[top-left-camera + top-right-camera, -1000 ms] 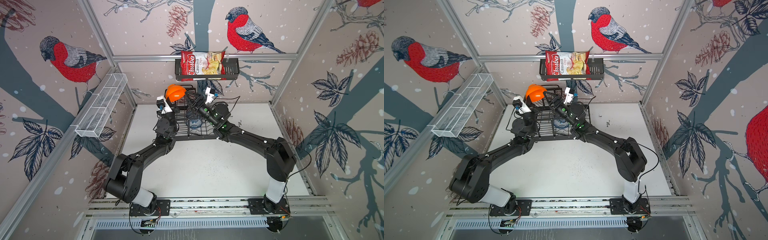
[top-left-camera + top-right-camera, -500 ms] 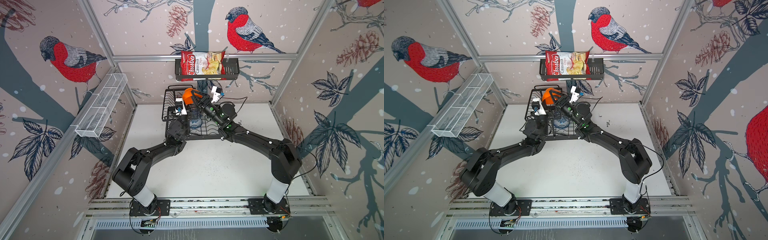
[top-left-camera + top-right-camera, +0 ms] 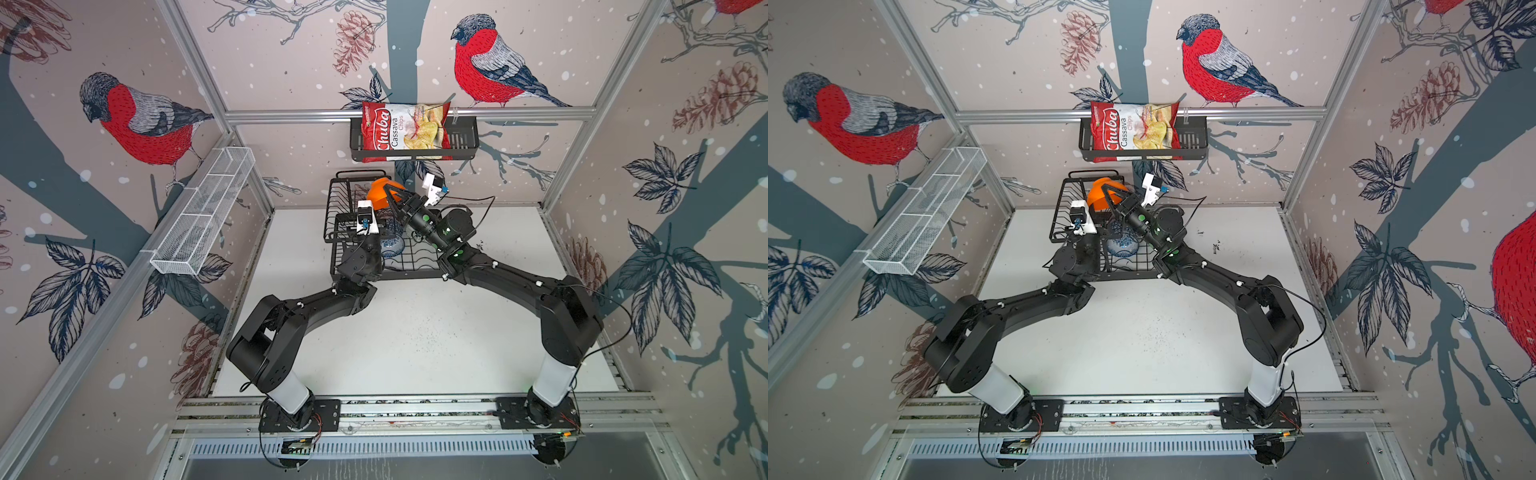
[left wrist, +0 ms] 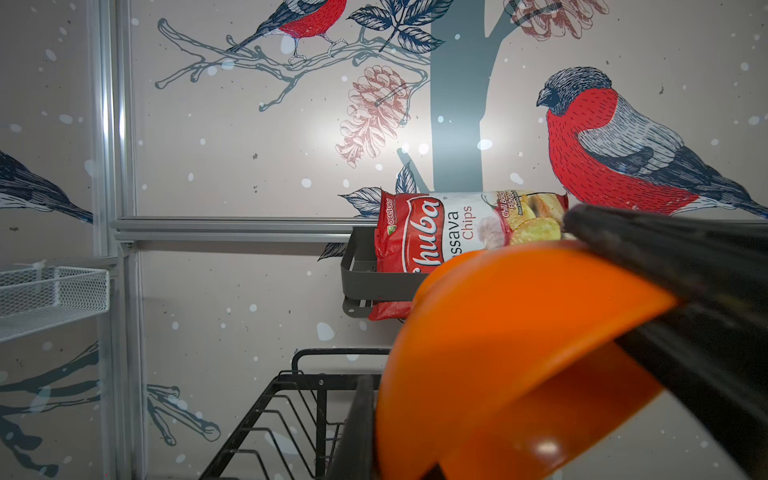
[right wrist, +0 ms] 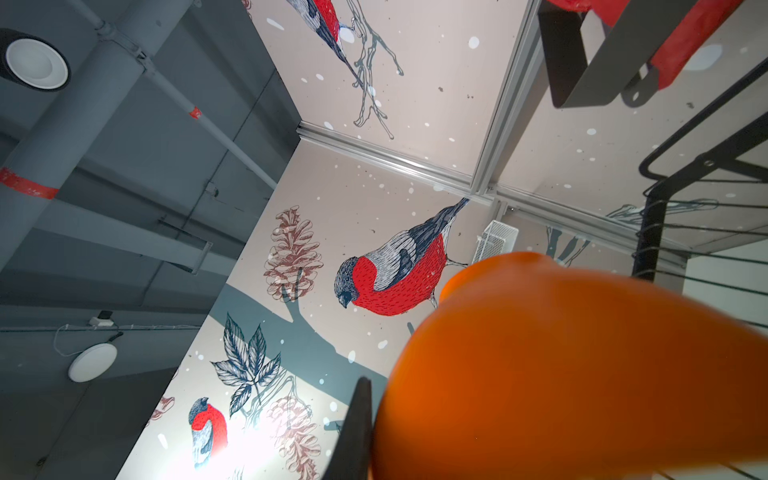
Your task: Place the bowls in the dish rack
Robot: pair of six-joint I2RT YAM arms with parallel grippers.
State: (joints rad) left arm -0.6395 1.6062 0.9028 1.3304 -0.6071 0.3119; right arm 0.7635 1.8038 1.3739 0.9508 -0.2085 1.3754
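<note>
The orange bowl (image 3: 379, 194) hangs over the raised tier of the black wire dish rack (image 3: 341, 195), held from both sides. My left gripper (image 3: 375, 205) is shut on its rim from below; one of its fingers (image 4: 357, 424) lies against the bowl's (image 4: 519, 353) outer wall. From the right, my right gripper (image 3: 395, 193) is shut on the same bowl (image 5: 561, 374), with one finger (image 5: 358, 428) pressed to its outside. A blue-white bowl (image 3: 392, 246) sits in the rack's lower base (image 3: 1142, 270). The other finger of each gripper is hidden by the bowl.
A black wall basket (image 3: 461, 141) with a red chips bag (image 3: 403, 131) hangs just above and behind the rack. A long white mesh tray (image 3: 203, 216) is fixed to the left wall. White tabletop (image 3: 415, 332) lies in front of the rack.
My left arm has carried the orange bowl from the rack's left edge rightward over the raised tier. My right gripper has met it there and shut on it.
</note>
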